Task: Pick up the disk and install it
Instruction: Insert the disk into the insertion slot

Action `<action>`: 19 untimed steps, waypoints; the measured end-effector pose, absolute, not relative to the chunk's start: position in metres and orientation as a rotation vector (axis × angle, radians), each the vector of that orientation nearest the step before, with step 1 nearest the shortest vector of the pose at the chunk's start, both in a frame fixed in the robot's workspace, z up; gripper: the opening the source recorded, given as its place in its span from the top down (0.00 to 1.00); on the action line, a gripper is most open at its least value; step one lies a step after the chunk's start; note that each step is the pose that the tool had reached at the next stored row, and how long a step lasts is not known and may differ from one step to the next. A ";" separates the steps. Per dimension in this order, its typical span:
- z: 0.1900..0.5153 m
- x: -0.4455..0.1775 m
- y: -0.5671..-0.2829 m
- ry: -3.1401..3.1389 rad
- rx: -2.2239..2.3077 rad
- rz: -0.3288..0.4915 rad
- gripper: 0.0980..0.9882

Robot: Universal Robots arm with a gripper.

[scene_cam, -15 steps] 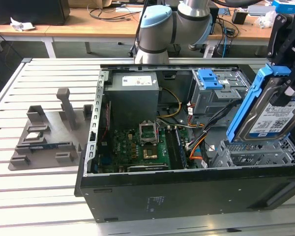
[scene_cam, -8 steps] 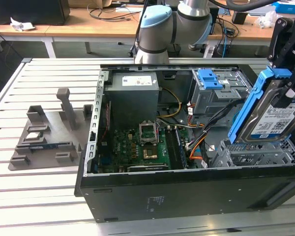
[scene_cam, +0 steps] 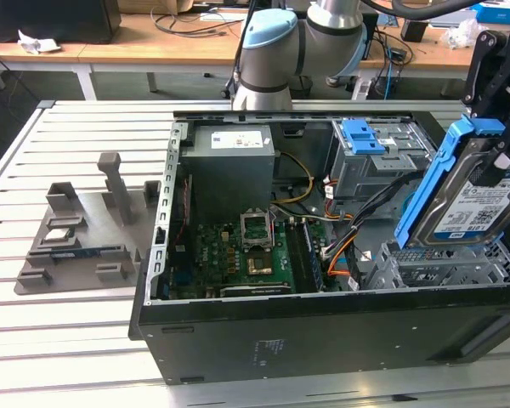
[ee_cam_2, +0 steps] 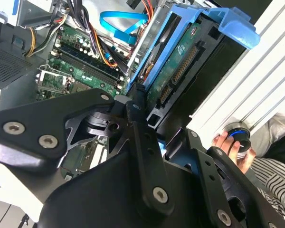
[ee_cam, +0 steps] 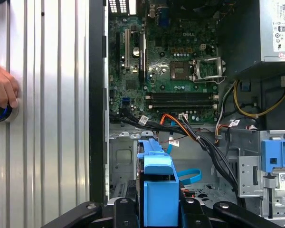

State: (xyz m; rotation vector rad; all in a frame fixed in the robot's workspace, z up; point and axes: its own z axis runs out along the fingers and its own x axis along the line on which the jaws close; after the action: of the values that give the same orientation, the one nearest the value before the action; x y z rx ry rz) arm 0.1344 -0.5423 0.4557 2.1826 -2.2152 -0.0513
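The jaws hold the disk (scene_cam: 480,200) over the case (scene_cam: 323,340).

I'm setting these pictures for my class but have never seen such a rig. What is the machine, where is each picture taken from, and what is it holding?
The machine is a robot arm ending in a gripper. The exterior view comes from a camera off the arm: it shows a metal table bearing an open computer case and, at the exterior view's left, a grey holder plate. The two wrist views come from cameras riding on the arm, looking past the gripper into the case at its green circuit board. The gripper is shut on the disk, a silver drive in a blue frame, held on edge over the case's end at the exterior view's right. A person's hand rests on a knob.
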 end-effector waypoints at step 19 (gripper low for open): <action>0.443 0.135 -0.542 -2.215 2.183 -0.051 0.70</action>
State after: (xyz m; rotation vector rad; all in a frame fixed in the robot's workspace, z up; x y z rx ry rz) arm 0.1346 -0.5423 0.4432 2.1826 -2.2152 -0.0514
